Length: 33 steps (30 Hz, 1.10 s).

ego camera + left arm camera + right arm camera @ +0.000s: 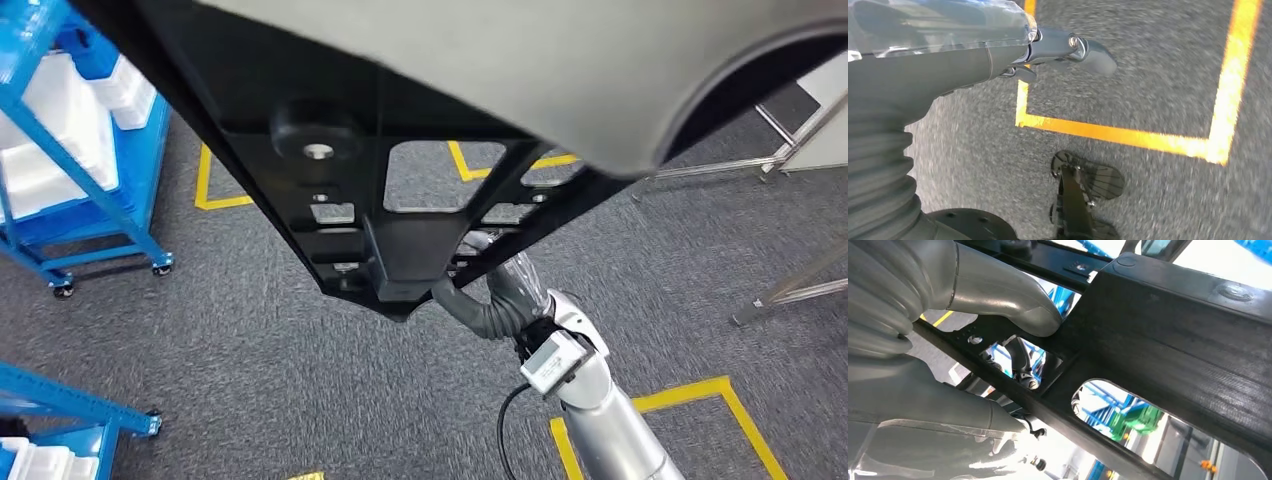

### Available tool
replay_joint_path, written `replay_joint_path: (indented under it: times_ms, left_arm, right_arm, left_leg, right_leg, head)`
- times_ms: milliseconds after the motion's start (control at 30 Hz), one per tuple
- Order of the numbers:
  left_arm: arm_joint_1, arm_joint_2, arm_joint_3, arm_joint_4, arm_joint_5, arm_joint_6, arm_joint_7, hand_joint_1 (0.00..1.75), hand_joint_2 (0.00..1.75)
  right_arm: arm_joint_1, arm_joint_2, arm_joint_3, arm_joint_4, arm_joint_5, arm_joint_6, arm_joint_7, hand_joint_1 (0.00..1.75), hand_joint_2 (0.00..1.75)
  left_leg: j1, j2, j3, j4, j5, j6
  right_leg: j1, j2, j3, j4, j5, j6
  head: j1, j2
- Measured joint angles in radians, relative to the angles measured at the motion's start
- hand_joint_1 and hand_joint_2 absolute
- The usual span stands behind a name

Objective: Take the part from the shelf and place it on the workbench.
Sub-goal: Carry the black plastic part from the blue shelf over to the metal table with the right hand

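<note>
Head view shows our right hand [500, 300] at five o'clock, fingers closed on the black part [380, 200], which we hold high, likely for carrying clear of the blue shelf [90, 180]. Our left hand [1058, 50] hangs over the floor, holding nothing; its fingers are spread wide open.

Grey carpet floor [230, 360] with yellow tape markings: one corner outline at lower right [725, 400], another at upper left [215, 190], a third further back [470, 165]. Left wrist view is motion-blurred, shows a yellow tape corner [1148, 140] on the same carpet. Blue wheeled rack [110, 200] at upper left holds white foam trays [50, 150]; castors sit on the carpet. Second blue frame [70, 405] at lower left, also on a castor, with white trays [40, 462] below it. Bare metal frame legs [790, 150] at the right edge, another lower down [800, 285].
</note>
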<state>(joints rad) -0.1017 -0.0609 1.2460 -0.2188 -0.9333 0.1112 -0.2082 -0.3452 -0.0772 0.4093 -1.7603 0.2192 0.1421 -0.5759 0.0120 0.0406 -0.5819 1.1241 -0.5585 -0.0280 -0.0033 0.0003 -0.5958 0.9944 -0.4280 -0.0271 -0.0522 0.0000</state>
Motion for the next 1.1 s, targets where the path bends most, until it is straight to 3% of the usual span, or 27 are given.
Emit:
replay_joint_path:
  times_ms: [67,100,133,167,233,300,333,367,400,467,533,600,633,700,767,833,900,967,1033,1100]
  left_arm:
    - [0.004,-0.001,0.0,0.0,-0.001,-0.001,0.0,0.0,1.75]
    - [0.007,-0.001,0.0,0.0,-0.002,-0.002,0.0,0.0,1.75]
    - [0.008,-0.001,0.0,0.0,-0.005,-0.004,0.0,0.0,1.75]
    - [0.008,-0.001,0.0,0.0,-0.009,-0.007,0.0,0.0,1.75]
    - [0.007,0.0,0.0,0.0,-0.018,-0.014,0.0,0.0,1.75]
    - [0.007,-0.001,-0.001,0.0,-0.022,-0.018,0.001,0.0,1.75]
    - [0.007,-0.001,-0.001,0.0,-0.023,-0.019,0.003,0.0,1.75]
    - [0.007,-0.002,-0.001,0.0,-0.023,-0.018,0.005,0.0,1.75]
    - [0.005,-0.003,-0.001,0.0,-0.023,-0.018,0.008,0.0,1.75]
    - [0.003,-0.007,-0.002,0.0,-0.022,-0.014,0.015,0.0,1.75]
    - [0.006,-0.009,-0.001,0.0,-0.021,-0.01,0.021,0.0,1.75]
    - [0.01,-0.01,-0.001,0.0,-0.017,-0.008,0.025,0.0,1.75]
    - [0.01,-0.011,-0.001,0.0,-0.015,-0.008,0.026,0.0,1.75]
    - [0.008,-0.014,-0.001,0.0,-0.014,-0.011,0.024,0.0,1.75]
    - [0.007,-0.016,-0.001,0.0,-0.015,-0.014,0.021,0.0,1.75]
    - [0.007,-0.017,-0.001,0.0,-0.018,-0.016,0.02,0.0,1.75]
    - [0.005,-0.018,-0.001,0.0,-0.02,-0.017,0.02,0.0,1.75]
    - [0.003,-0.018,-0.001,0.0,-0.021,-0.018,0.02,0.0,1.75]
    - [0.005,-0.019,-0.001,0.0,-0.021,-0.017,0.021,0.0,1.75]
    - [0.01,-0.019,-0.001,0.0,-0.021,-0.014,0.024,0.0,1.75]
  right_arm:
    - [0.003,0.0,0.0,0.0,0.0,0.0,0.001,1.75,1.75]
    - [0.006,0.0,0.0,0.0,0.0,0.001,0.002,1.75,1.75]
    - [0.007,0.0,0.0,0.0,0.0,0.0,0.004,1.75,1.75]
    - [0.008,0.0,0.0,0.0,0.001,0.0,0.005,1.75,1.75]
    - [0.008,0.0,0.0,0.0,0.004,-0.001,0.008,1.75,1.75]
    - [0.008,0.0,0.0,0.0,0.009,-0.001,0.011,1.75,1.75]
    - [0.008,0.0,0.0,0.0,0.009,-0.001,0.012,1.75,1.75]
    - [0.009,0.0,0.0,0.0,0.008,-0.001,0.013,1.75,1.75]
    - [0.01,0.0,0.0,0.0,0.005,0.0,0.013,1.75,1.75]
    - [0.009,-0.002,-0.003,0.002,-0.007,0.003,0.01,1.75,1.75]
    - [0.007,-0.004,-0.006,0.005,-0.018,0.006,0.006,1.75,1.75]
    - [0.008,-0.005,-0.007,0.011,-0.024,0.009,0.004,1.75,1.75]
    - [0.009,-0.006,-0.008,0.015,-0.025,0.011,0.003,1.75,1.75]
    - [0.01,-0.008,-0.01,0.02,-0.027,0.015,0.001,1.75,1.75]
    - [0.01,-0.01,-0.013,0.022,-0.028,0.018,-0.001,1.75,1.75]
    - [0.013,-0.011,-0.017,0.023,-0.029,0.018,-0.004,1.75,1.75]
    - [0.018,-0.013,-0.021,0.023,-0.029,0.018,-0.004,1.75,1.75]
    - [0.019,-0.015,-0.025,0.024,-0.03,0.018,-0.005,1.75,1.75]
    - [0.021,-0.016,-0.027,0.026,-0.03,0.019,-0.006,1.75,1.75]
    - [0.027,-0.016,-0.027,0.03,-0.03,0.02,-0.006,1.75,1.75]
  left_leg:
    - [0.001,-0.029,-0.069,0.136,-0.052,-0.004]
    - [0.001,-0.032,-0.089,0.168,-0.053,-0.005]
    - [0.002,-0.034,-0.089,0.158,-0.032,-0.006]
    - [0.003,-0.038,-0.072,0.11,0.005,-0.006]
    - [0.01,-0.081,-0.013,-0.032,0.075,-0.005]
    - [0.014,-0.123,0.017,-0.102,0.093,0.001]
    - [0.013,-0.127,0.019,-0.106,0.089,0.006]
    - [0.013,-0.115,0.019,-0.107,0.091,0.014]
    - [0.012,-0.102,0.02,-0.111,0.094,0.021]
    - [0.013,-0.076,0.022,-0.119,0.1,0.037]
    - [0.007,-0.048,0.022,-0.122,0.1,0.045]
    - [0.004,-0.018,0.022,-0.121,0.098,0.047]
    - [0.003,-0.004,0.022,-0.121,0.097,0.046]
    - [0.003,0.02,0.025,-0.12,0.092,0.043]
    - [-0.001,0.038,0.03,-0.118,0.086,0.035]
    - [-0.006,0.055,0.035,-0.118,0.081,0.025]
    - [-0.004,0.067,0.04,-0.117,0.075,0.013]
    - [0.0,0.035,0.027,-0.08,0.047,0.005]
    - [0.002,-0.014,-0.028,0.038,-0.014,0.0]
    - [0.003,-0.031,-0.093,0.161,-0.055,-0.002]
  right_leg:
    - [0.001,0.025,0.0,0.001,0.0,-0.004]
    - [0.002,0.039,0.0,0.002,0.0,-0.004]
    - [0.002,0.053,0.001,0.004,0.0,-0.003]
    - [0.001,0.068,0.001,0.006,-0.001,-0.002]
    - [0.0,0.094,-0.002,0.016,-0.005,0.006]
    - [-0.001,0.116,-0.012,0.025,-0.005,0.018]
    - [-0.002,0.128,-0.017,0.025,-0.003,0.025]
    - [-0.004,0.139,-0.021,0.024,0.0,0.032]
    - [-0.004,0.132,-0.025,0.026,-0.001,0.037]
    - [-0.002,0.077,-0.049,0.073,-0.03,0.044]
    - [-0.003,0.019,-0.107,0.194,-0.092,0.05]
    - [-0.007,0.008,-0.159,0.301,-0.127,0.055]
    - [-0.009,0.006,-0.161,0.306,-0.118,0.056]
    - [-0.01,-0.011,-0.102,0.197,-0.056,0.056]
    - [-0.002,-0.049,-0.033,0.067,-0.016,0.046]
    - [0.007,-0.059,-0.015,0.026,-0.016,0.034]
    - [0.006,-0.036,-0.015,0.022,-0.013,0.023]
    - [0.0,-0.016,-0.011,0.015,-0.009,0.011]
    - [-0.002,0.004,-0.008,0.012,-0.008,0.002]
    - [0.0,0.028,-0.008,0.013,-0.008,0.0]
  head:
    - [0.0,0.0]
    - [0.0,0.0]
    - [0.0,0.0]
    - [0.0,0.0]
    - [0.0,0.0]
    - [0.0,0.0]
    - [0.0,0.0]
    - [0.0,0.0]
    - [0.0,0.0]
    - [0.0,0.0]
    - [0.0,0.0]
    - [0.0,0.0]
    - [0.0,0.0]
    - [0.0,0.0]
    - [0.0,0.0]
    - [0.0,0.0]
    - [0.0,0.0]
    - [0.0,0.0]
    - [0.0,0.0]
    - [0.0,0.0]
